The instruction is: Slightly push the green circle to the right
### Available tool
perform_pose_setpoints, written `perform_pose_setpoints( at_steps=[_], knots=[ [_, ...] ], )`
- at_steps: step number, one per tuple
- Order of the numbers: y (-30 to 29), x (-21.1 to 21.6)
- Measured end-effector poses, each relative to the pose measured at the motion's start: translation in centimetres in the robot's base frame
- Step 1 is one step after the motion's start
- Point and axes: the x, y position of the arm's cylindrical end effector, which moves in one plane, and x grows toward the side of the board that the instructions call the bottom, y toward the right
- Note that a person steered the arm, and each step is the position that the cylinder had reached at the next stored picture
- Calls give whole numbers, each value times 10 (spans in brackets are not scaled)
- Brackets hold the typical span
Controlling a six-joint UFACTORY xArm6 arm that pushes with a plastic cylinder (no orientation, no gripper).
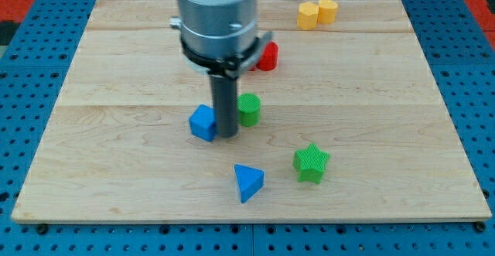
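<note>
Wooden worktop (116,194) on a blue perforated base (23,39). Rod hanging down from the grey arm housing (216,16) near the view's centre, with my tip (227,136) set down on the worktop. No jaws on this tool, just a plain rod, so nothing to stand apart or together and nothing clamped.

Tip wedged between two blocks: blue cube (203,123) just to the view's left, green circle (248,109) just to the view's right. Rod edge right against the circle's left side, possibly touching, though hard to tell from this angle. Same on the cube side: very close, contact unclear.

Green circle sitting upright near the middle of the worktop, slightly above the tip in the view.

Further down, blue triangle (247,182) below the tip, and green star (311,163) to its right, well apart from the circle. Red block (267,56) above the circle, partly hidden behind the arm housing, shape not readable. Two yellow blocks (317,12) touching each other near the view's top edge, right of the arm.
</note>
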Motion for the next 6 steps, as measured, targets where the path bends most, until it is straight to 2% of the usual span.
perform_pose_setpoints(
  at_steps=[1, 2, 3, 4, 5, 6],
  knots=[
    [-14, -24],
    [-60, -28],
    [-28, -25],
    [27, -9],
    [69, 18],
    [86, 46]
  ],
)
